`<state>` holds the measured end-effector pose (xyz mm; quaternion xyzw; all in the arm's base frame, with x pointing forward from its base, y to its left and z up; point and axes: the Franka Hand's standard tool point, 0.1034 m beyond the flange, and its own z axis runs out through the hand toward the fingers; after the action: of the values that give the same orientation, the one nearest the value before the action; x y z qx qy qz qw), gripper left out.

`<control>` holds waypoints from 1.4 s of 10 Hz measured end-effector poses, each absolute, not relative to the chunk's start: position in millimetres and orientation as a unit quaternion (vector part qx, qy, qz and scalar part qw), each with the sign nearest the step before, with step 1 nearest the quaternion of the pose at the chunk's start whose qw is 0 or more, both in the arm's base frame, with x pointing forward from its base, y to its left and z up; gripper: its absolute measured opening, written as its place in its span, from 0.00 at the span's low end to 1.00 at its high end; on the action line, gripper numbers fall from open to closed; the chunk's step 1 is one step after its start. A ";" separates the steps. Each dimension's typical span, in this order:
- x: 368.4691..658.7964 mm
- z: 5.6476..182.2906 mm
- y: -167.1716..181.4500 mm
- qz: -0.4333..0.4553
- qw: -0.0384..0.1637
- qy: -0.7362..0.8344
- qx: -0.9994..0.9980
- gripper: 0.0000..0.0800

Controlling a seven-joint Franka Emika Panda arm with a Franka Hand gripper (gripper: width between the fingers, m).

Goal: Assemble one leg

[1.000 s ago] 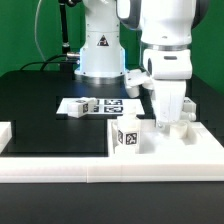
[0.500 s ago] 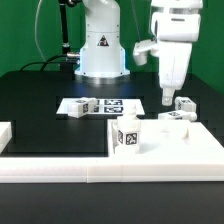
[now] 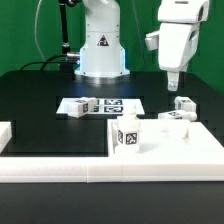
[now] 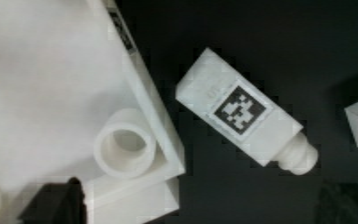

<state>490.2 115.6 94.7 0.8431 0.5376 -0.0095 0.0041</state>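
A leg [image 3: 184, 104], a stubby white post with a square tag, lies on the black table just beyond the far right corner of the large white panel [image 3: 150, 155]. It also shows in the wrist view [image 4: 243, 108], lying beside the panel's edge [image 4: 51, 90]. My gripper [image 3: 172, 82] hangs open and empty well above it; its dark fingertips [image 4: 51, 205] show far apart. Another leg [image 3: 127, 137] stands upright on the panel. A third [image 3: 80, 106] sits by the marker board.
The marker board [image 3: 108, 105] lies mid-table in front of the arm's base [image 3: 102, 55]. A white part [image 3: 175, 118] rests at the panel's far right corner. A round boss [image 4: 126, 145] rises from the panel near its edge. A white block [image 3: 5, 135] sits at the exterior view's left.
My gripper has risen from low at the panel's far right corner to well above the table. The leg it covered now lies uncovered on the table.
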 end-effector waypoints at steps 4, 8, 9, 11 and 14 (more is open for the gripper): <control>483.9 94.8 118.1 0.010 0.005 0.391 0.920 0.81; 445.5 78.9 135.8 0.017 -0.018 0.135 0.991 0.81; 445.8 79.3 137.0 0.017 -0.023 0.098 0.995 0.81; 444.8 78.9 139.2 0.014 -0.030 0.052 0.998 0.81; 421.6 57.7 158.8 -0.011 -0.029 0.006 1.000 0.81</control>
<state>421.6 158.8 57.7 0.9995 0.0058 -0.0111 -0.0290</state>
